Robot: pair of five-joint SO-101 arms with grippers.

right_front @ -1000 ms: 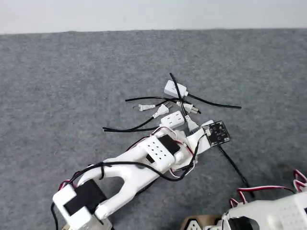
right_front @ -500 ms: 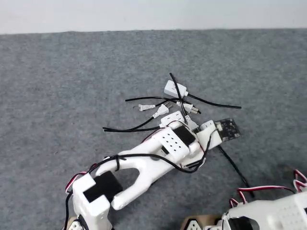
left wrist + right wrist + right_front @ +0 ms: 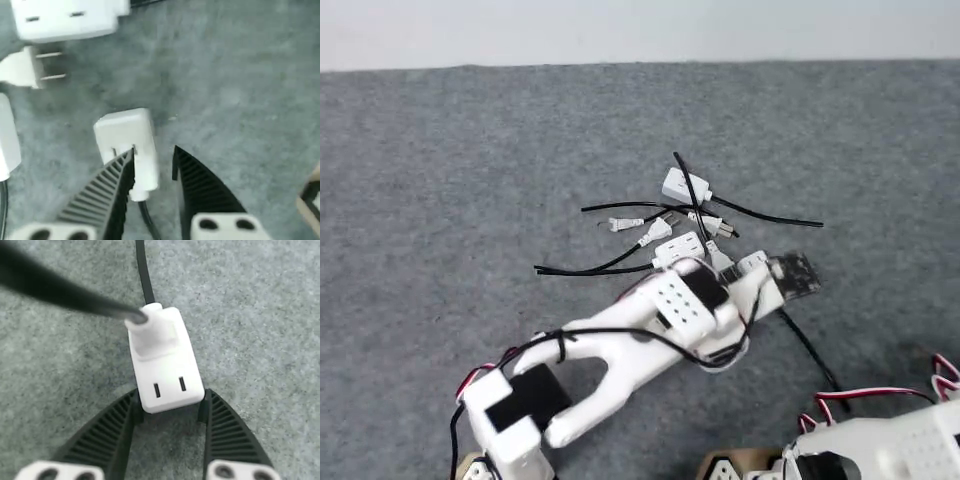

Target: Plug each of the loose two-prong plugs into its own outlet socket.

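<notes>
Left claw (image 3: 153, 149): half open, one finger touching corded white piece (image 3: 127, 137) on grey tabletop (image 3: 240, 75).
Right claw (image 3: 171, 394): pinching 1 socket block (image 3: 167, 372); 1 seated plug (image 3: 152, 327), 2 slots free.
Mid-tabletop: 2 other sockets (image 3: 682, 186), roughly 4 loose plugs (image 3: 658, 231).

surface: grey carpet (image 3: 440, 180) | behind: plain white wall (image 3: 620, 30)

We identify the white moulded-plastic left arm (image 3: 605, 370) by its perforated wrist cover (image 3: 680, 300), black servo block (image 3: 525, 397) and black cable (image 3: 620, 335). The white right arm (image 3: 900, 440) carries red-and-white leads (image 3: 865, 393). Both wrists end in black ribbed triangular fingers (image 3: 200, 185).
</notes>
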